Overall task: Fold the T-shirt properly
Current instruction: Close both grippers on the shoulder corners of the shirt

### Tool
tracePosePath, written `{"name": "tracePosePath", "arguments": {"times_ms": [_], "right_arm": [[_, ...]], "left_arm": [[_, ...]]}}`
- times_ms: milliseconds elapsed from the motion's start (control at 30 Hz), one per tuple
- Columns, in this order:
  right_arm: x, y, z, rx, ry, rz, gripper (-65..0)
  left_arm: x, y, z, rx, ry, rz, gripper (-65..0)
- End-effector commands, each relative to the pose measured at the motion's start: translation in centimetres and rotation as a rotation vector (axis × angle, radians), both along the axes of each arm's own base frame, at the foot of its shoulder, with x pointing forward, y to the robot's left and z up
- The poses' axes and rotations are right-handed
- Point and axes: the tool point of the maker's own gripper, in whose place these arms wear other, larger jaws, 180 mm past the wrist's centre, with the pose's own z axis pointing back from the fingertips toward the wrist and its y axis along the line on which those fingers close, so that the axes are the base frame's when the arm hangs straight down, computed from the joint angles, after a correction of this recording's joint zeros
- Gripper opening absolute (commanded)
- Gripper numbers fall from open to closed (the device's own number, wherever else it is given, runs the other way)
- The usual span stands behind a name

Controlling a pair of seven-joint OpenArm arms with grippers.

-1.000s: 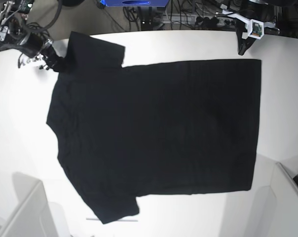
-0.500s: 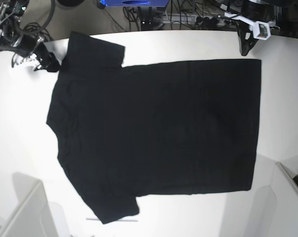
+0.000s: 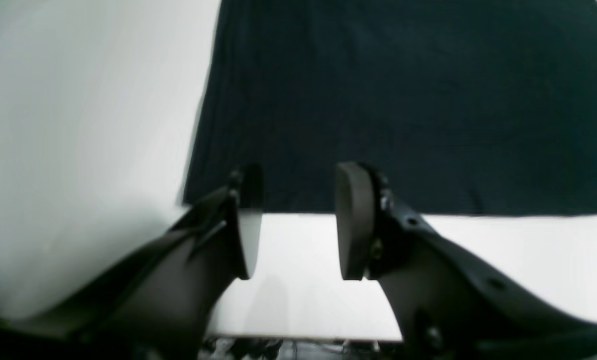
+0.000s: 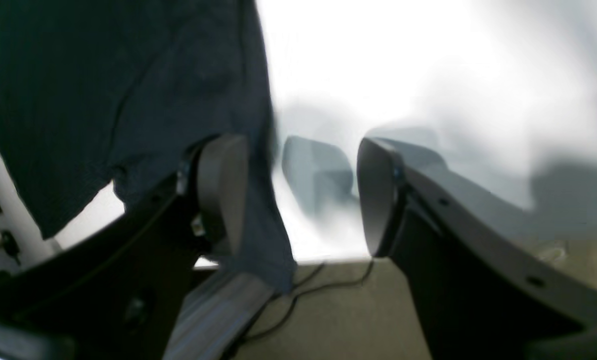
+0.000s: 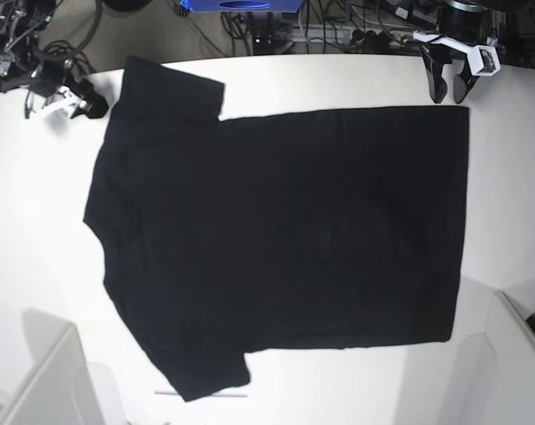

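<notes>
The black T-shirt (image 5: 285, 230) lies spread flat on the white table, plain side up, sleeves to the left and hem to the right. My left gripper (image 5: 449, 88) is open and empty just beyond the hem's far corner. In the left wrist view the gripper (image 3: 296, 220) hovers over bare table at the edge of the shirt (image 3: 403, 100). My right gripper (image 5: 80, 104) is open and empty, just left of the far sleeve. In the right wrist view the gripper (image 4: 301, 195) has the sleeve cloth (image 4: 103, 75) beside its left finger (image 4: 223, 190).
The white table (image 5: 37, 221) ends close behind both grippers, with cables and floor (image 4: 328, 320) beyond. White bins stand at the front left (image 5: 46, 381) and front right (image 5: 515, 354). A thin pale stick (image 5: 201, 394) lies by the near sleeve.
My right gripper has drawn back left, off the sleeve's edge. My left gripper has barely shifted and points down at a slant by the hem corner. The shirt has not moved.
</notes>
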Motion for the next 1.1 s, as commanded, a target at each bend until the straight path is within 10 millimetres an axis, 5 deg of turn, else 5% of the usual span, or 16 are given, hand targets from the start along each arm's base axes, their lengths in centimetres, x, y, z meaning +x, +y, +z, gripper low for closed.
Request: {"name": "tracePosePath", "arguments": {"times_ms": [0, 167, 367, 567, 700, 967, 1067], "right_arm": [[-0.4, -0.3, -0.2, -0.027, 0.019, 0.025, -31.5], [-0.7, 1.9, -1.0, -0.009, 0.035, 0.086, -31.5], [-1.0, 3.4, -1.5, 0.019, 0.051, 0.109, -31.7], [-1.2, 5.6, -2.0, 0.05, 0.061, 0.161, -31.7], [-1.2, 5.6, -2.0, 0.05, 0.061, 0.159, -32.6], [-1.2, 5.5, -2.0, 0.05, 0.062, 0.157, -63.6], [-1.2, 5.5, -2.0, 0.051, 0.063, 0.157, -65.0]], "left_arm": [[0.3, 0.2, 0.7, -0.007, -0.032, 0.005, -40.6], [-0.3, 0.5, -0.4, -0.208, -0.022, 0.07, -40.5], [-0.6, 2.7, -0.7, -0.243, -0.019, 0.139, -39.5], [-0.7, 3.0, -0.9, -0.282, -0.023, 0.178, -23.0], [-0.2, 3.7, -0.9, -0.328, -0.038, 0.22, -21.4], [0.6, 6.9, -3.2, -0.453, 0.09, 0.289, -21.6], [1.0, 7.3, -2.9, -0.498, 0.081, 0.273, -21.7]]}}
